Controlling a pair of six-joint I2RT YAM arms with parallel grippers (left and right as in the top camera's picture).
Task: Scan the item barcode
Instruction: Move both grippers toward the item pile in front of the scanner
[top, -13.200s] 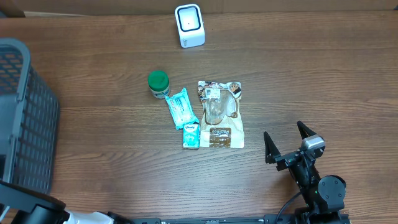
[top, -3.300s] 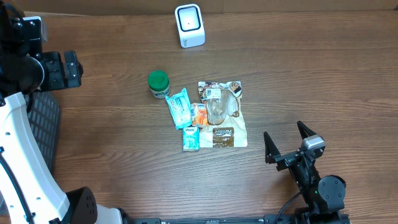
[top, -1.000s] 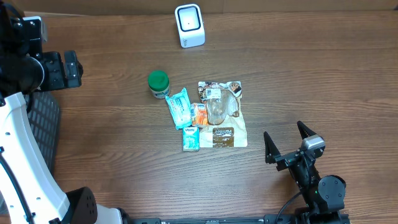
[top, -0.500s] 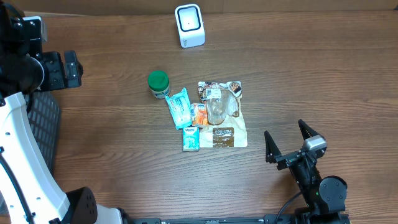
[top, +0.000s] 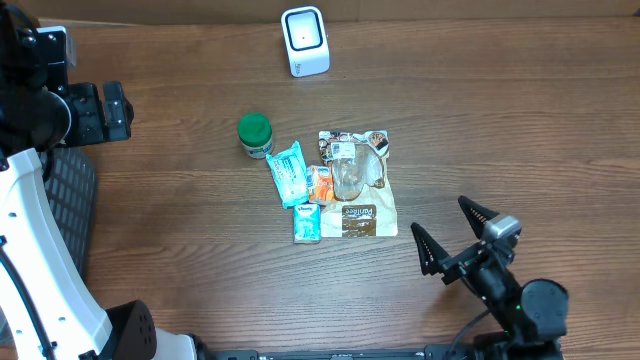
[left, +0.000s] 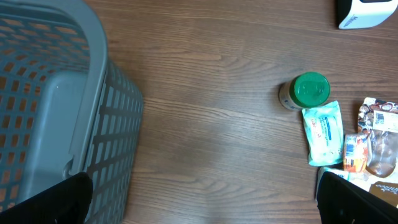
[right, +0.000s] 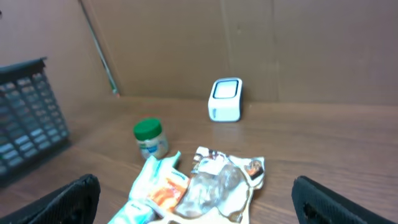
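Both empty: left gripper (left: 202, 180) and right gripper (top: 440, 215) gape fully. Clear-windowed brown snack pouch (top: 357, 183): judged light, floppy film (likely slippery); pinch a sealed edge.

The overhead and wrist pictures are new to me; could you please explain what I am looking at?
Two robot arms work at a table. One picture looks down from above; the other two come from a camera on each wrist, its dark fingers at the bottom corners. On the table lie a scanner, a green-lidded jar, a long teal packet, a small teal packet, an orange packet and a clear snack bag; a grey basket stands at the left. The left gripper and right gripper are open and hold nothing.
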